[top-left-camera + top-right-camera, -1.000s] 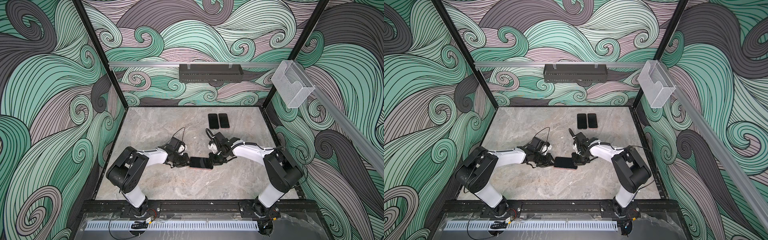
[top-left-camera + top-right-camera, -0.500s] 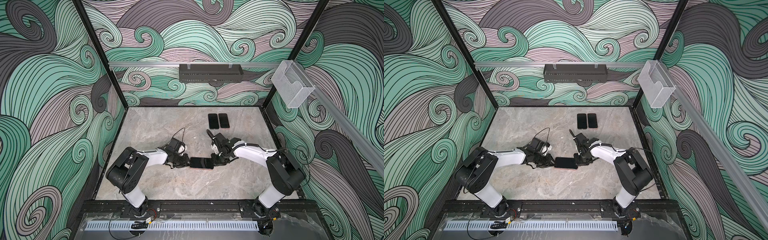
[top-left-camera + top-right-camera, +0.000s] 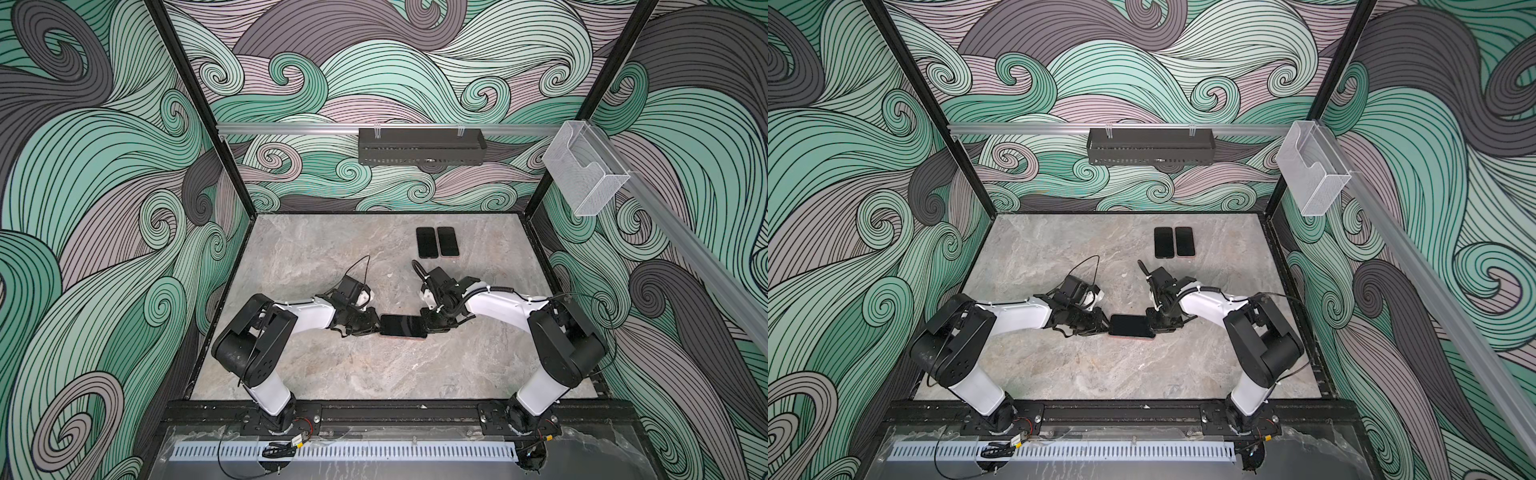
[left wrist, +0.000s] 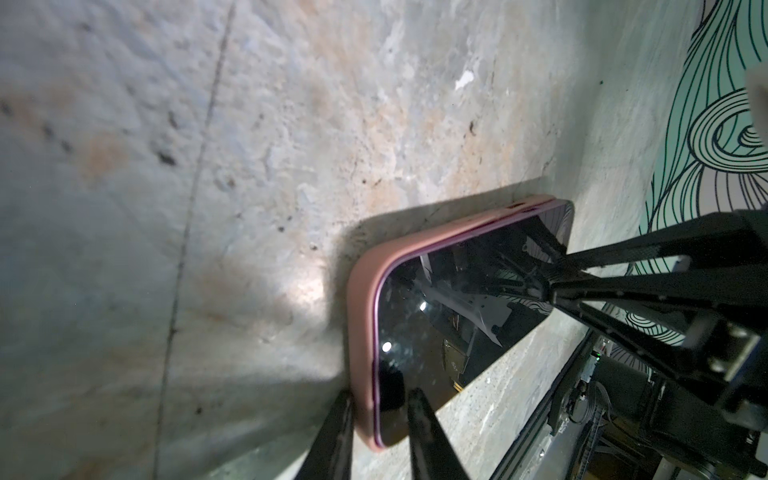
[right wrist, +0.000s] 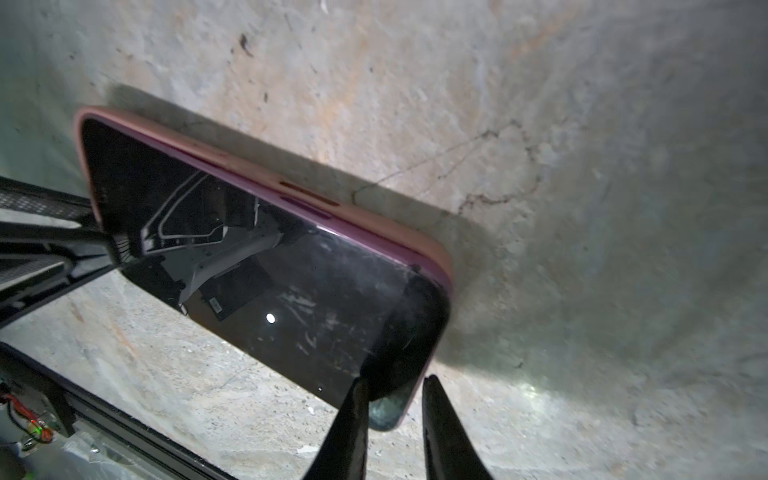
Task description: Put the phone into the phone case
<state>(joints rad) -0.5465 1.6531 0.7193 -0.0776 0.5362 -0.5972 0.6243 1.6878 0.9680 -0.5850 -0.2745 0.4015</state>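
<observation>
I'm still keeping left hand [image 4: 380, 395] clamped on phone case [image 4: 360, 291], phone [image 4: 457, 316] unmoved; right hand [image 5: 395, 380] shifting slightly, grip unclear.

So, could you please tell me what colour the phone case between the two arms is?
Dusty pink; the phone case shows best in the right wrist view.

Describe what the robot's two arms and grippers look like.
Both the left arm and right arm have glossy white shells between bulky black joint housings. A thin black cable loops above the left wrist; a ribbed black conduit with white ties runs along the right arm. The left gripper and right gripper each have two slim tapered black fingers.
</observation>
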